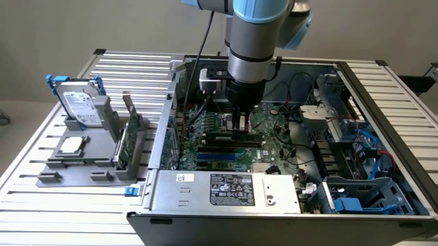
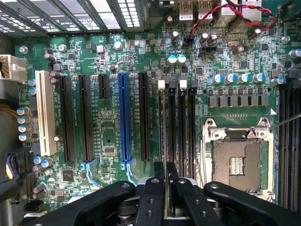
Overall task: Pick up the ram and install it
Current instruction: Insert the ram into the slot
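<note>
Far left, on the slatted table (image 1: 41,215): a grey holder (image 1: 82,169) carries an upright hard drive (image 1: 79,105), a square silver processor chip (image 1: 73,145) lying flat, and a green expansion card (image 1: 130,134) standing on edge.

Centre: an open computer case (image 1: 274,218) lies on its side, motherboard (image 1: 277,148) exposed. The arm (image 1: 252,46) reaches straight down into the case.

The gripper (image 1: 237,128) has its fingers (image 2: 153,188) drawn close together – clamped on the ram (image 1: 233,137), a thin strip of which shows edge-on between them. The ram lies level, lengthwise left to right, directly over the row of four memory slots (image 2: 177,122) – whether it touches a slot cannot be determined.

Just behind the slots: the processor socket (image 2: 237,160), open.

Right side of the case: drive bays with blue cables (image 1: 366,143).
</note>
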Robot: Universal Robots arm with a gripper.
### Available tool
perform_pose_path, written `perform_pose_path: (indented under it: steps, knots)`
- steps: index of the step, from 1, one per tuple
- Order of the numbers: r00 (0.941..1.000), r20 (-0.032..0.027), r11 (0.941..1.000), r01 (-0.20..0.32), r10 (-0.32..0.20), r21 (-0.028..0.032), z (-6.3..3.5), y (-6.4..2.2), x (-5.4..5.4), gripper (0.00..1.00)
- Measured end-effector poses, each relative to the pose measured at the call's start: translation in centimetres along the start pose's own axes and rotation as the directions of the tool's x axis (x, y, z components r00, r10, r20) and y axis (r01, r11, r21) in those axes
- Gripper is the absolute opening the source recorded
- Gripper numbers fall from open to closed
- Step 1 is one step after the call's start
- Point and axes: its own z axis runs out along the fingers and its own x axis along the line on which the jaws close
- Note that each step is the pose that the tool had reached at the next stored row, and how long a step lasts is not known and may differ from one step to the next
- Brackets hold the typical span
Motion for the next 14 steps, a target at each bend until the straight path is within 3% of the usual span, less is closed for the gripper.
perform_pose_path:
  steps: [8, 14]
  knots:
    - [1.0000, -0.0011, 1.0000, 0.000, 0.000, 0.0000, 0.10, 0.01, -0.14, 0.14]
    - [1.0000, -0.0068, 1.0000, 0.000, 0.000, 0.0003, 0.13, 0.00, -0.15, 0.14]
